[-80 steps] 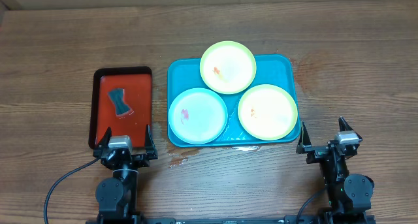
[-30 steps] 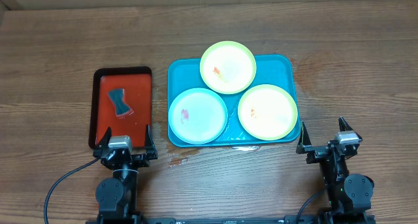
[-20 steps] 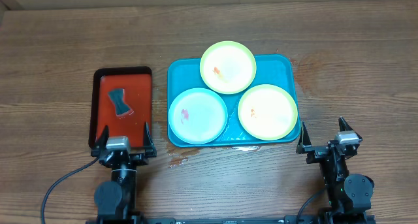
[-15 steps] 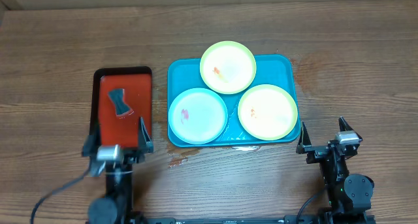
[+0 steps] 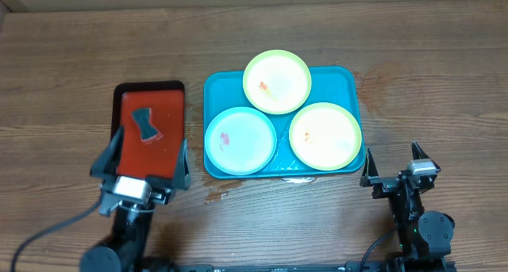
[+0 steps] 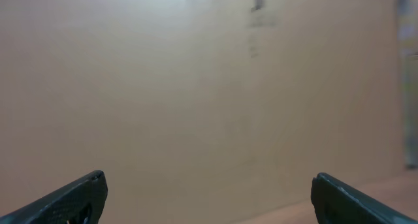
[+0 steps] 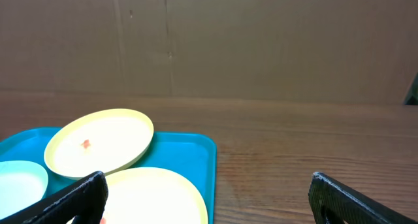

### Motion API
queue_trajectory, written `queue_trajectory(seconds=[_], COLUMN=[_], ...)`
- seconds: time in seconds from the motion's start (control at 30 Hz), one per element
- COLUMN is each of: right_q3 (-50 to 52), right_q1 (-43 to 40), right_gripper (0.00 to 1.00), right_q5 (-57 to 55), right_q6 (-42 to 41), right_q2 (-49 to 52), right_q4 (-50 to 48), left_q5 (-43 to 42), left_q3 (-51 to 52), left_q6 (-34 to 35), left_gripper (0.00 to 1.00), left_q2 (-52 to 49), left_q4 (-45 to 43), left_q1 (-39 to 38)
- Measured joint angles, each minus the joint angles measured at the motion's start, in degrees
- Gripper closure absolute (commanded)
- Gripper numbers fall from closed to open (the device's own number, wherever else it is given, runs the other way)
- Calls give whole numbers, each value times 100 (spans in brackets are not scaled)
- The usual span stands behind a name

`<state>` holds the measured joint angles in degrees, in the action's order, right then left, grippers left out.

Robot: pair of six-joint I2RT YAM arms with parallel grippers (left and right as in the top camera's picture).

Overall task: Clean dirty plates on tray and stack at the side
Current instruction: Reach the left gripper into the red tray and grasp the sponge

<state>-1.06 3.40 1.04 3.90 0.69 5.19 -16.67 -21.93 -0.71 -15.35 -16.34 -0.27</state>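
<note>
A teal tray (image 5: 214, 88) holds three plates: a light blue plate (image 5: 240, 140) at front left with a red smear, a yellow-green plate (image 5: 276, 82) at the back with an orange smear, and a yellow-green plate (image 5: 324, 136) at front right. My left gripper (image 5: 141, 155) is open and empty, raised over the front of the red tray (image 5: 167, 113); its wrist view shows only a plain wall between the fingers (image 6: 208, 199). My right gripper (image 5: 392, 161) is open and empty, at the front right of the teal tray. Its wrist view shows the back plate (image 7: 99, 143), the near plate (image 7: 153, 198) and the tray (image 7: 189, 152).
A red tray with a black rim stands left of the teal tray and holds a dark green sponge (image 5: 144, 124). A brown cardboard wall (image 7: 261, 41) runs along the table's far edge. Stains (image 5: 218, 194) mark the wood in front of the teal tray.
My left arm has risen and moved toward the red tray, its camera now tilted up at the wall. The right arm, plates and trays have not moved.
</note>
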Motion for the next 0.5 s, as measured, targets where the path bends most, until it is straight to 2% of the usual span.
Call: queue_trajectory(seconds=[0.17, 0.23, 0.33, 0.5], right_q3=[0, 0, 0, 0], right_q1=[0, 0, 0, 2], right_gripper=[0, 0, 0, 0], right_q5=[0, 2, 0, 0], right_q6=[0, 0, 0, 0], right_q2=[0, 0, -2, 0], right_q4=[-2, -4, -2, -2], left_q5=[-949, -1213, -1276, -1228], left_q3=[-662, -850, -1510, -3434], left_q6=[-79, -83, 13, 175], left_gripper=[0, 0, 0, 0], left_q2=[-920, -1196, -1860, -3639], left_q4=[-332, -87, 828, 3622], left_q1=[0, 0, 0, 2])
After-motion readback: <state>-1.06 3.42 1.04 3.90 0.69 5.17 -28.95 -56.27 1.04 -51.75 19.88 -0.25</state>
